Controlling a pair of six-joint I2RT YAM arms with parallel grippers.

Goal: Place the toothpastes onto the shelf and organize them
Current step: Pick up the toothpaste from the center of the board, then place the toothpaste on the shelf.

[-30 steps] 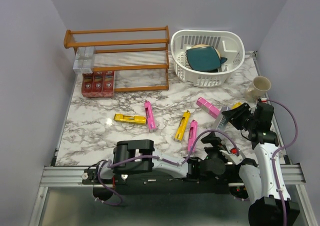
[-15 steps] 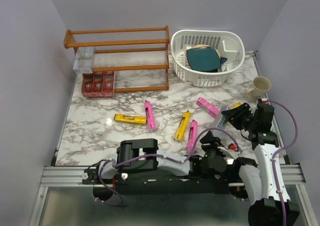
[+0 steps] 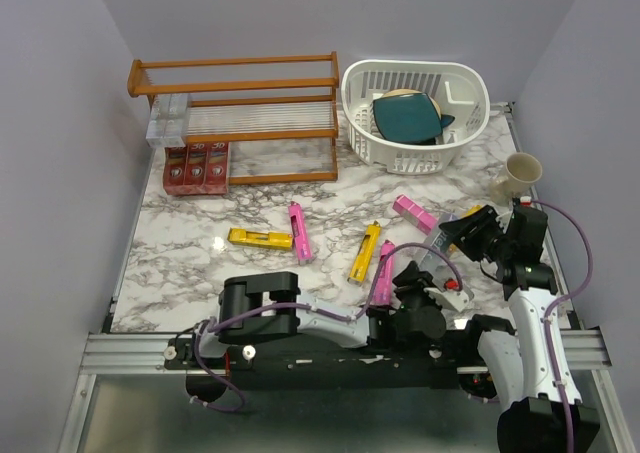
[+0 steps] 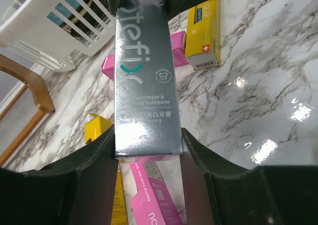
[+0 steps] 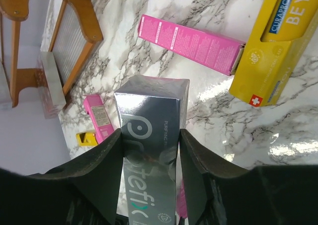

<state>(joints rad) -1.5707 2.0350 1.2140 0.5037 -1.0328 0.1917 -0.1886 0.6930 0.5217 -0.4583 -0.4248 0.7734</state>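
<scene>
Handover: silver-grey Protefix carton (image 4: 144, 76) with a gripper at both ends.
Left gripper (image 4: 148, 138) has its jaws drawn in against the carton's near end; right gripper (image 5: 150, 133) is opening at the other end. Carton aloft, well apart from the shelf (image 3: 235, 61), to its near right. Risk: an end-only hold; if the right releases early, the carton may pivot or drop onto the pink carton (image 4: 151, 190) beneath. A second ago the left jaws stood wide, short of it.
</scene>
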